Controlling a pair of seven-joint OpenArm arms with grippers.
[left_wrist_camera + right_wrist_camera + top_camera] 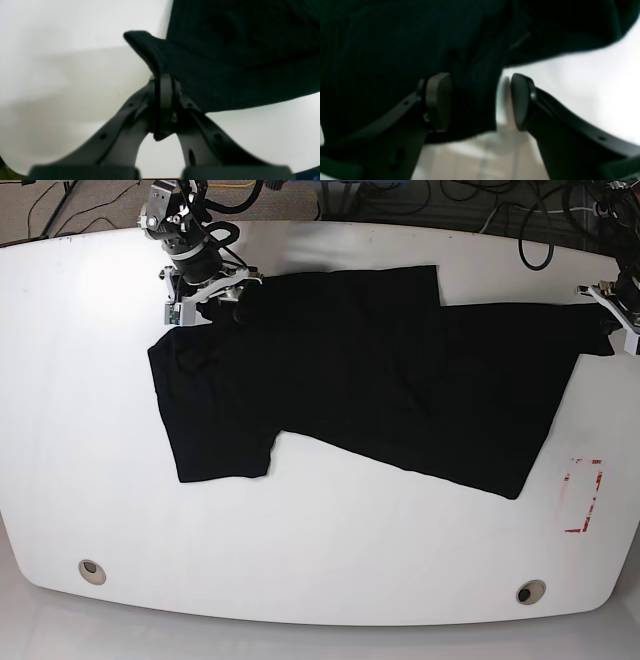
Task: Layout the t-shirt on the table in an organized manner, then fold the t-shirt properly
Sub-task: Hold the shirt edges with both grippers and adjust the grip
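Left claw [163,100] pinches the t-shirt [360,370] hem; right claw [480,102] gapes around blurred cloth on the glossy white worktop [90,380].

Plain black t-shirt [360,380] on glossy white table [80,380] (red-outlined rectangle mark [581,496] near edge)

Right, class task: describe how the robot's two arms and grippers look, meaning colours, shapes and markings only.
The left gripper has matte dark grey fingers that curve inward, with small round holes along them and a brass-coloured screw near the pads. The right gripper has the same dark perforated fingers, ending in rounded oval pads. In the base view, both wrists show white and silver parts, the right gripper's with a small green-marked piece.
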